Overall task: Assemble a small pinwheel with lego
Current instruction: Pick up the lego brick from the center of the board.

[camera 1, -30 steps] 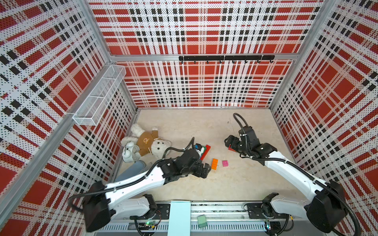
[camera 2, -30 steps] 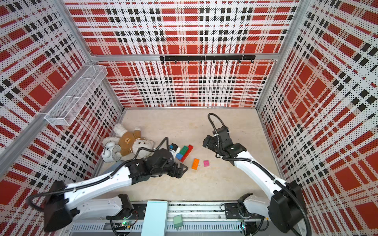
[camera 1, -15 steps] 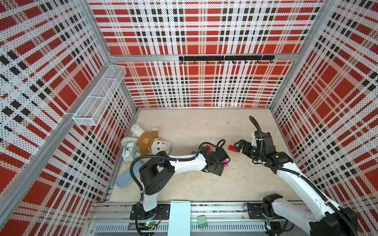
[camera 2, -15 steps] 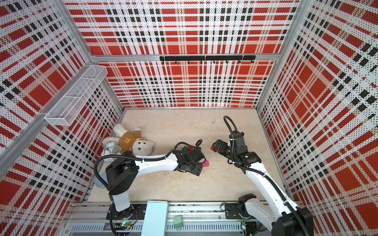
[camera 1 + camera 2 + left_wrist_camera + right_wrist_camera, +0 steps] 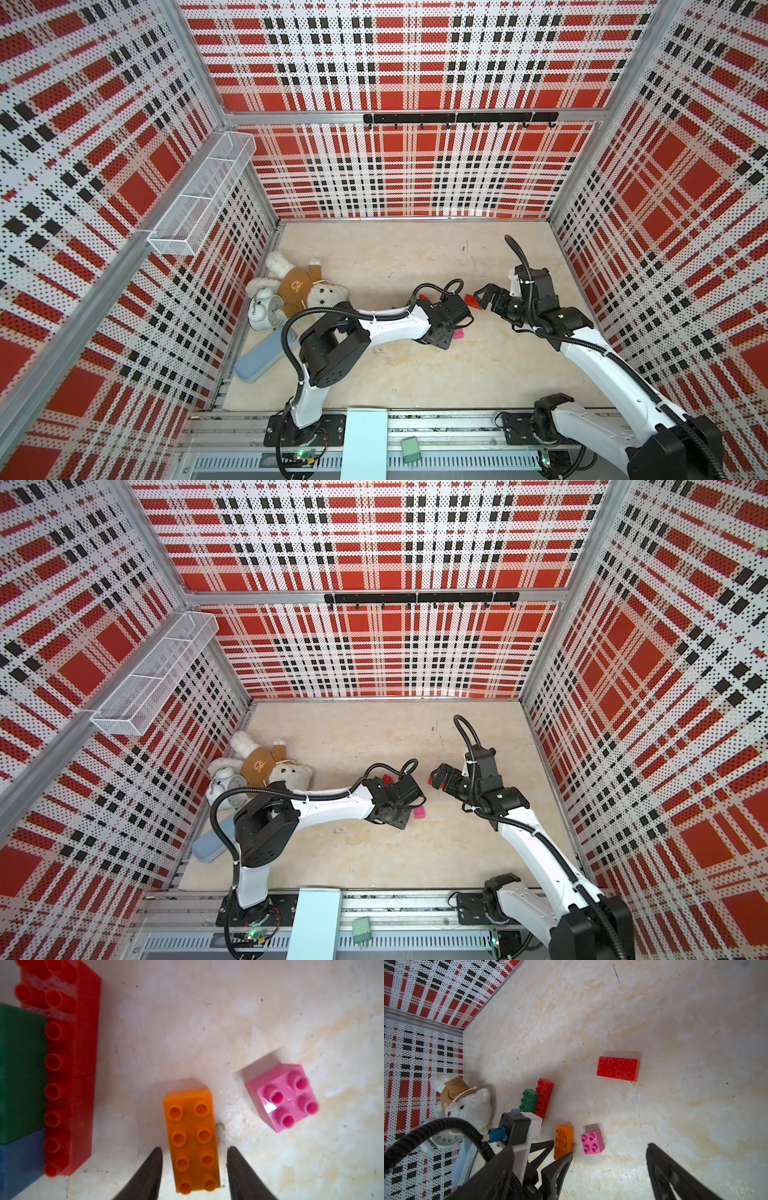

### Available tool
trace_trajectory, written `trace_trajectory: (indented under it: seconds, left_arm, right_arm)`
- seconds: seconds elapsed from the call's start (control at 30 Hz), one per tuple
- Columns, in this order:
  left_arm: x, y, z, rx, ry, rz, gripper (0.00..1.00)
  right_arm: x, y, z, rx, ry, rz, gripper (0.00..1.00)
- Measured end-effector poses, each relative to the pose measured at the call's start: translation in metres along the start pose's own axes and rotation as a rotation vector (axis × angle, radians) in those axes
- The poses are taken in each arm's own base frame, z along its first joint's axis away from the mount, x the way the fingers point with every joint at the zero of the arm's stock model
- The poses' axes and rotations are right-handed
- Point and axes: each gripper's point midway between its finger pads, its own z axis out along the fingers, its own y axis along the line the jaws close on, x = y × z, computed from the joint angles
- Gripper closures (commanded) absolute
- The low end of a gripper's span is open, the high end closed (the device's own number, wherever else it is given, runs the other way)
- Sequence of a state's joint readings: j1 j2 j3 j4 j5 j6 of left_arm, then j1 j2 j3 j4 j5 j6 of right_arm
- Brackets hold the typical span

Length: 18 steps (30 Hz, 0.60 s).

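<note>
Two fingertips (image 5: 149, 1169) of the left gripper (image 5: 193, 1150) stood either side of the near end of the orange brick (image 5: 192, 1138). The claw was half narrowed, with a sliver of table (image 5: 207, 1022) showing on each side and nothing gripped. A second ago the claw sat left of this brick and the orange showed from above; now the left wrist (image 5: 440, 316) covered it in both top views.

Pink square (image 5: 282, 1097) lay just beside the orange, apart, studs up. Farther on, a long red row (image 5: 70, 1064) lay with a green brick (image 5: 20, 1074) and a blue brick (image 5: 18, 1159) against its side.

Beyond, a lone red brick (image 5: 617, 1069) lay flat just ahead of the right gripper (image 5: 482, 296), whose claw was wide and empty. That gripper had shifted a little to the right. Teddy bear (image 5: 309, 291) and alarm clock (image 5: 266, 309), touching, had not moved.
</note>
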<state>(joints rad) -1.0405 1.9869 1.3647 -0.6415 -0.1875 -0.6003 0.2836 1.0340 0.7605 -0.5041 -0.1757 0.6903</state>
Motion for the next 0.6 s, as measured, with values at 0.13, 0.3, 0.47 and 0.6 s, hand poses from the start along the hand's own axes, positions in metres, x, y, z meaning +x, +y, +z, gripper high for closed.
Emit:
trace_trajectory:
  seconds: [0.13,0.3,0.47,0.6]
  left_arm:
    - [0.003,0.002,0.002,-0.008,0.010,-0.002,0.51]
    - [0.008,-0.001,0.003,-0.013,0.021,-0.004,0.56]
    - [0.011,-0.006,0.004,-0.015,0.026,-0.002,0.61]
    - [0.009,-0.009,0.003,-0.015,0.019,-0.009,0.68]
  right_arm:
    - [0.001,-0.001,0.001,0.001,0.003,0.000,0.00]
    - [0.001,-0.001,0.001,-0.001,0.004,0.003,0.00]
    - [0.002,-0.001,0.001,-0.006,0.006,0.004,0.00]
    - [0.003,-0.001,0.002,-0.009,0.010,0.004,0.00]
